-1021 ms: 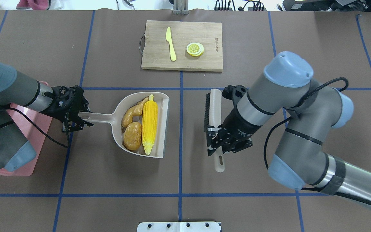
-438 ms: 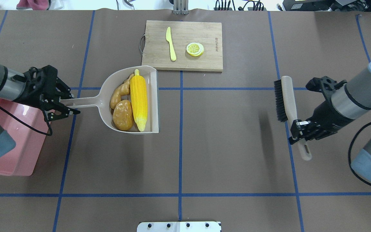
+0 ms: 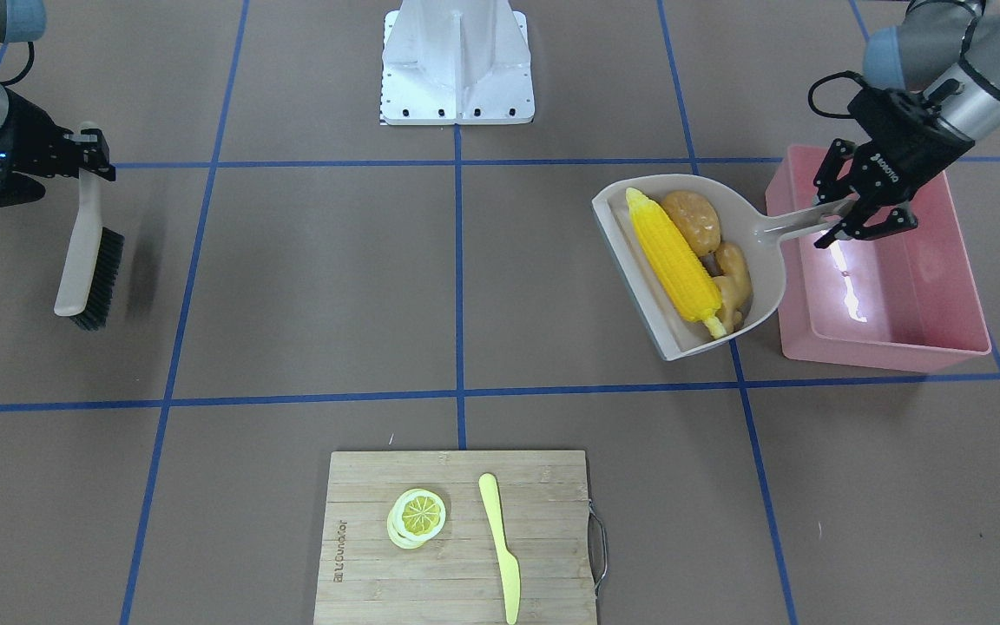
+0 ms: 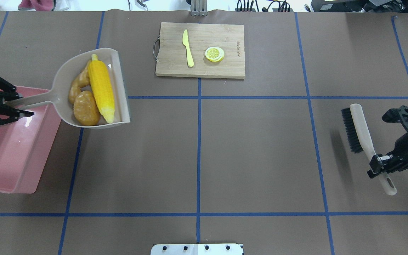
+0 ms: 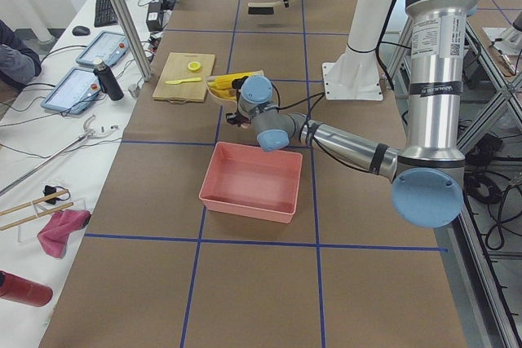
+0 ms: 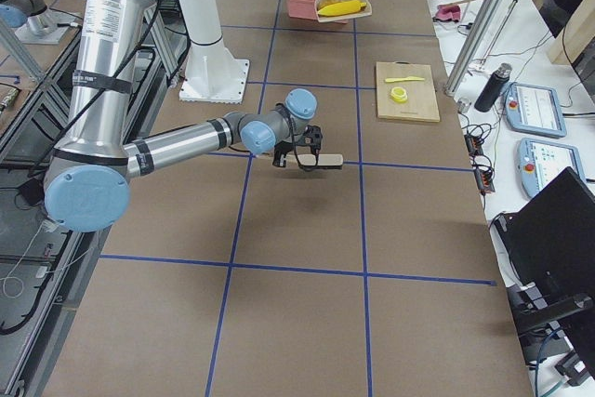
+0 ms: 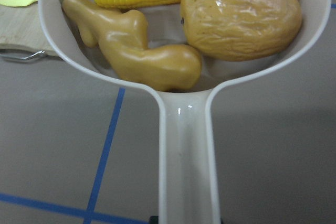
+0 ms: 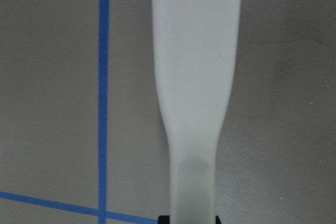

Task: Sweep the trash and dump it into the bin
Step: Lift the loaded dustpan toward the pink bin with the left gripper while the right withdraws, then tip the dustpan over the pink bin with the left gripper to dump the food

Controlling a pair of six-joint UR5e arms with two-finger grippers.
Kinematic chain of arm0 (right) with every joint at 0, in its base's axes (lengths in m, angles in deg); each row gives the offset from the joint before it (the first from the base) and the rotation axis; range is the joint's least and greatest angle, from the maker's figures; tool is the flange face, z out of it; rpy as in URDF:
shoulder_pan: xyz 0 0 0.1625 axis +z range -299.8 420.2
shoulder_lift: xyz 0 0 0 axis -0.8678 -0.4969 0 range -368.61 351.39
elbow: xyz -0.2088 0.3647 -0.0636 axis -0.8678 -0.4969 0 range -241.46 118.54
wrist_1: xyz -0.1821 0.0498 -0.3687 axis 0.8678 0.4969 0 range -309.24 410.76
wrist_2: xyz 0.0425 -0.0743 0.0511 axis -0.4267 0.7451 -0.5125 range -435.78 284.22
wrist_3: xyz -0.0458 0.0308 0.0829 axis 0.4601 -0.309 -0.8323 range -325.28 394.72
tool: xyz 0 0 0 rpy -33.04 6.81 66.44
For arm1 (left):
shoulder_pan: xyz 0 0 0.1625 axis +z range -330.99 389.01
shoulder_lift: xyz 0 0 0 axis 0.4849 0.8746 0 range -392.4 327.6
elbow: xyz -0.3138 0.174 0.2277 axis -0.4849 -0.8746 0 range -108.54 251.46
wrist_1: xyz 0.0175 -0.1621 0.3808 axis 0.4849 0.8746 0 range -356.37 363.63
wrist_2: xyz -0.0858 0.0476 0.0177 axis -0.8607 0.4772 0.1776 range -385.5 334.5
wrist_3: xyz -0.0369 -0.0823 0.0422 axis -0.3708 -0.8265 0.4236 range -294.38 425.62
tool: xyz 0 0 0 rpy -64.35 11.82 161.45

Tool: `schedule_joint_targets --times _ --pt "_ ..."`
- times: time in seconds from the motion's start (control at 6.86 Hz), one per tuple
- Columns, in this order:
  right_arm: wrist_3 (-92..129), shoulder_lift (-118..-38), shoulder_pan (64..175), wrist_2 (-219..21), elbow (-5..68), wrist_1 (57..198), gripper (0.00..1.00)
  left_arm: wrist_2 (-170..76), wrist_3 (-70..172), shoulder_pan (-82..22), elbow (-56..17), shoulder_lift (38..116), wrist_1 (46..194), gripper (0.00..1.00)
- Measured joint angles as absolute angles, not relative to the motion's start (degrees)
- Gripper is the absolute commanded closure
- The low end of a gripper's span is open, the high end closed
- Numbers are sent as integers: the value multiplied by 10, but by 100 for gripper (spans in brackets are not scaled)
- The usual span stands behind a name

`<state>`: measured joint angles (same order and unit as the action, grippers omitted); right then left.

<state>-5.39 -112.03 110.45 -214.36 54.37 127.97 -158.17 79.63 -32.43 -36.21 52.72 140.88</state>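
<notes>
A: L side, what are the fingers on?
B: left gripper (image 4: 25,105) is clamped on the dustpan (image 4: 118,76) handle, near its free end. Wrist cam: the handle runs straight out from btwn the fingers to the scoop.
A: And the trash?
B: All 3 pcs sit in the scoop, at the other end of the handle from the fingers. No finger touches them. The ginger root (image 4: 78,83) and potato (image 4: 85,112) are by the neck where handle meets scoop, so nearest the grip. Ginger is on the far side, potato on the robot's side. The corn cob (image 4: 100,90) lies lengthwise past them on the open-lip side, against both, farthest from the fingers.
A: Relative to the bin?
B: The bin (image 4: 16,159) is at the L end of the table (image 4: 253,148). The gripper hangs over it and the handle crosses its rim. The scoop sits just outside it, toward table centre.
A: R side?
B: right gripper (image 4: 380,167) is closed on the brush (image 4: 361,129) handle, near the holed end, bristles facing table centre. Its shadow is offset, so it looks lifted. Well apart from the pan.
A: Anything else?
B: A cutting board (image 4: 225,67) at the far centre edge, w/ a knife (image 4: 188,49) and a lemon slice (image 4: 214,54) on it, not touching each other.
</notes>
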Motion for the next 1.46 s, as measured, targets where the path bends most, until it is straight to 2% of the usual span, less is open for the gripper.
schedule_joint_targets --times 0.44,0.73,1.02,1.17,1.31,1.46 --pt "-40 -1134 1082 -2122 523 1285 100 -1638 796 -450 -396 383 1406 100" --pt "-41 -1131 1067 -2101 516 1302 100 -1641 801 -491 -405 299 1404 100" --pt "-45 -1123 1043 -2085 516 1319 100 -1637 840 -534 -408 258 1349 100" --pt "-46 -1114 1032 -2078 518 1335 82 -1630 890 -557 -418 256 1281 100" --pt "-47 -1108 1026 -2075 521 1347 33 -1609 932 -570 -438 257 1211 100" --pt "-48 -1105 1024 -2074 521 1352 0 -1588 962 -573 -461 258 1151 100"
